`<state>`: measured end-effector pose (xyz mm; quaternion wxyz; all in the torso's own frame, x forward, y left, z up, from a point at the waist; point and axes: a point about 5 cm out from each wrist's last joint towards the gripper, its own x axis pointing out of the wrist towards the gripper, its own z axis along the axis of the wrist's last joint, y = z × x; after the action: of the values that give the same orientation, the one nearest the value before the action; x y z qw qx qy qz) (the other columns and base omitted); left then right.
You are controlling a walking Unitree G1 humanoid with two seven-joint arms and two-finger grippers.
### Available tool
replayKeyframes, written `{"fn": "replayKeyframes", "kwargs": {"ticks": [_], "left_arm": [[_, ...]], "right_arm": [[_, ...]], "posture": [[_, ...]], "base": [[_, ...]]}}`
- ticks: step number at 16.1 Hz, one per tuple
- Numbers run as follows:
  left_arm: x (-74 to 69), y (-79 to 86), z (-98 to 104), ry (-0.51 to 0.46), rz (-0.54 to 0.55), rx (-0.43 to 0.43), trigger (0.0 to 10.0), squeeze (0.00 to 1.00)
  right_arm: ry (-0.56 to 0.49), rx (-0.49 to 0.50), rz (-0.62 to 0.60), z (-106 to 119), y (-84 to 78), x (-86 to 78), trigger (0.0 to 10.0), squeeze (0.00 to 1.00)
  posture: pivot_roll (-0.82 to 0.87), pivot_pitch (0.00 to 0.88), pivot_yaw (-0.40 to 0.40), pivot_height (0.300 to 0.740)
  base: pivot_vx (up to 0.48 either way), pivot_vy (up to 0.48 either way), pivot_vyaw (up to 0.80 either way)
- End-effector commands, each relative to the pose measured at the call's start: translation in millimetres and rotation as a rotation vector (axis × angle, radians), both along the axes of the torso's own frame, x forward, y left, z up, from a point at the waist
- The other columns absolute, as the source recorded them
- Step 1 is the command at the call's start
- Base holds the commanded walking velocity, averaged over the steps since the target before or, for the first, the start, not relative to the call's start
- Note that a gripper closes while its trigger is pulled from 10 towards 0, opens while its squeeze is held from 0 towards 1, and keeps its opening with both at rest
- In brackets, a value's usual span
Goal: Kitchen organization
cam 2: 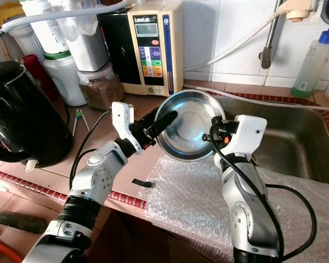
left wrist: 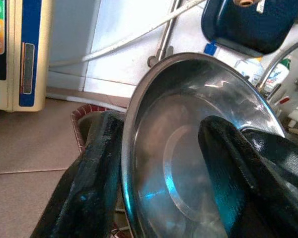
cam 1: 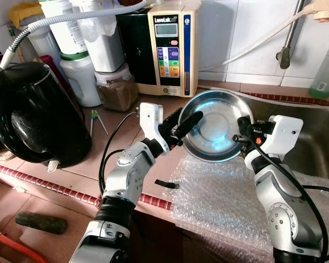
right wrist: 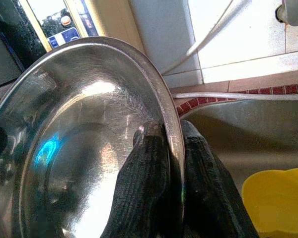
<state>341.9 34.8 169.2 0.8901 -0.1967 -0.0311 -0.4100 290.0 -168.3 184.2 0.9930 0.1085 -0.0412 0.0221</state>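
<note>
Far left, black kettle (cam 1: 30,112) on the tiled tabletop (cam 1: 115,159) — parked clear of our working space. Behind it, white jars (cam 1: 79,76) and a water ionizer (cam 1: 167,46) against the wall. Centre: steel bowl (cam 1: 216,127), held tilted in the air above the bubble wrap (cam 1: 219,194). Our left gripper (cam 1: 181,127) stands open around its left rim, our right gripper (cam 1: 242,137) clamps the opposite rim — one hold to steady it. Right: the sink (cam 2: 285,137), probably its destination.

The left pincer (left wrist: 161,168) stood open around the rim of a tilted steel bowl (left wrist: 188,148), one black finger inside, one behind. Beyond stood a cream appliance (left wrist: 15,49) on the brown counter (left wrist: 30,148) and white wall tiles (left wrist: 104,44).
</note>
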Motion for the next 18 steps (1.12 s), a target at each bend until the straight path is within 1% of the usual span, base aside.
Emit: {"fn": "replayKeyframes", "kwargs": {"ticks": [1, 2, 3, 4, 5, 7, 8, 9, 10, 11, 12, 13, 15, 16, 18], "left_arm": [[-19.8, -39.2, 10, -0.080, -0.211, 0.027, 10.0, 1.00], [-20.3, -38.4, 9, -0.071, -0.215, 0.034, 10.0, 1.00], [-22.5, -37.9, 8, -0.055, -0.249, 0.034, 10.0, 1.00], [-23.0, -37.9, 8, -0.056, -0.256, 0.034, 10.0, 1.00], [-25.5, -37.4, 9, -0.051, -0.301, 0.032, 10.0, 1.00], [-23.8, -34.7, 8, -0.056, -0.298, 0.051, 10.0, 1.00], [-12.7, -27.0, 4, -0.083, -0.185, 0.134, 10.0, 1.00], [-10.5, -25.5, 3, -0.079, -0.166, 0.145, 10.0, 1.00], [-4.0, -19.8, 2, -0.077, -0.099, 0.164, 10.0, 1.00], [0.6, -15.7, 1, -0.079, -0.048, 0.199, 10.0, 1.00], [7.0, -9.4, -1, -0.084, 0.037, 0.254, 10.0, 1.00], [7.3, -8.2, -1, -0.072, 0.030, 0.243, 10.0, 1.00], [6.3, -8.0, -2, -0.085, 0.021, 0.254, 10.0, 1.00], [5.0, -8.4, -3, -0.103, 0.007, 0.270, 10.0, 1.00], [-1.0, -10.0, -6, -0.141, -0.056, 0.285, 10.0, 1.00]], "right_arm": [[0.049, -0.030, -0.125, -5, -6.7, 6.5, 0.0, 0.00], [0.044, -0.034, -0.159, -5, -10.6, 7.3, 0.0, 0.00], [0.043, -0.050, -0.214, -4, -17.9, 8.6, 0.0, 0.00], [0.043, -0.051, -0.221, -4, -18.9, 8.8, 0.0, 0.00], [0.031, -0.072, -0.268, -2, -26.2, 8.4, 0.0, 0.00], [0.026, -0.085, -0.313, 0, -34.6, 7.4, 0.0, 0.00], [0.013, -0.041, -0.369, 1, -46.0, 4.7, 0.0, 0.00], [0.013, -0.032, -0.372, 2, -47.3, 4.3, 0.0, 0.00], [0.006, -0.061, -0.392, 2, -51.1, 3.0, 0.0, 0.00], [0.011, -0.057, -0.402, 2, -54.0, 2.1, 0.0, 0.00], [0.016, -0.072, -0.414, 1, -56.9, 0.9, 0.0, 0.00], [0.028, -0.086, -0.443, -2, -61.5, -0.9, 0.0, 0.00], [0.053, -0.110, -0.501, -6, -70.5, -4.6, 0.0, 0.00], [0.073, -0.136, -0.548, -8, -77.9, -7.1, 0.0, 0.00], [0.134, -0.149, -0.664, -17, -98.0, -13.3, 0.0, 0.00]], "posture": [[-0.09, 0.000, 0.140, 0.740], [-0.09, 0.000, 0.142, 0.740], [-0.08, 0.000, 0.142, 0.740], [-0.08, 0.000, 0.142, 0.740], [-0.08, 0.000, 0.143, 0.740], [-0.08, 0.000, 0.145, 0.740], [-0.08, 0.000, 0.145, 0.740], [-0.08, 0.000, 0.145, 0.740], [-0.09, 0.000, 0.145, 0.740], [-0.09, 0.000, 0.145, 0.740], [-0.09, 0.000, 0.145, 0.740], [-0.09, 0.000, 0.144, 0.740], [-0.09, 0.000, 0.146, 0.740], [-0.09, 0.000, 0.146, 0.740], [-0.08, 0.000, 0.148, 0.740]], "base": [[0.000, 0.000, 0.00], [0.000, 0.000, 0.00], [0.000, 0.000, 0.00], [0.000, 0.000, 0.00], [0.000, 0.000, 0.00], [0.000, 0.000, 0.00], [0.000, 0.000, 0.00], [0.000, 0.000, 0.00], [0.000, 0.000, 0.00], [0.000, 0.000, 0.00], [0.000, 0.000, 0.00], [0.000, 0.000, 0.00], [0.000, 0.000, 0.00], [0.000, 0.000, 0.00], [0.000, 0.000, 0.00]]}}
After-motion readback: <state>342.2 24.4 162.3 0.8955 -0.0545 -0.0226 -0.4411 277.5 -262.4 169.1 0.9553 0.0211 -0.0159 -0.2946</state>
